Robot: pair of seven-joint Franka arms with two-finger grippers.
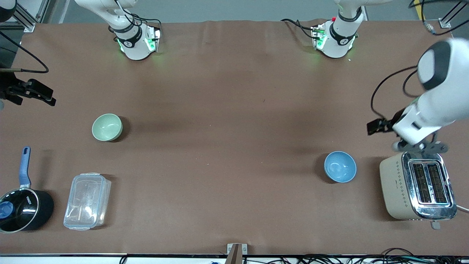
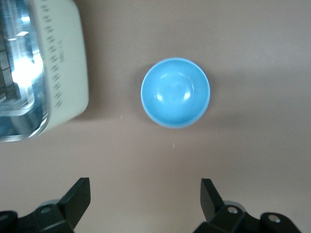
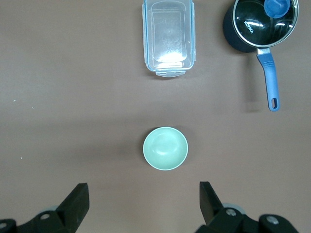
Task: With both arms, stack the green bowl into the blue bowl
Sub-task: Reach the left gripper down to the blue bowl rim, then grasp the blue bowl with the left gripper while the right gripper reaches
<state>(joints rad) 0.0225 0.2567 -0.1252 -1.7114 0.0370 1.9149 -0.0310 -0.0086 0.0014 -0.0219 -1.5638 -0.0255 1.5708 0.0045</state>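
"Both bowls stood well apart: the green bowl (image 1: 107, 127) toward the right arm's end, the blue bowl (image 1: 340, 167) beside the toaster (image 1: 417, 186)."

"They looked light, rigid and slippery; a rim pinch seemed best. The left gripper (image 2: 145, 201) and right gripper (image 3: 144, 204) hung spread wide, empty. The saucepan (image 3: 260, 24) lid's lettering was unreadable."

One marking noted: white brand lettering on the glass lid of the black saucepan (image 3: 260, 24), too small to read with certainty. The toaster (image 1: 417, 187) carries a diamond-dot pattern only; any wording there is illegible.
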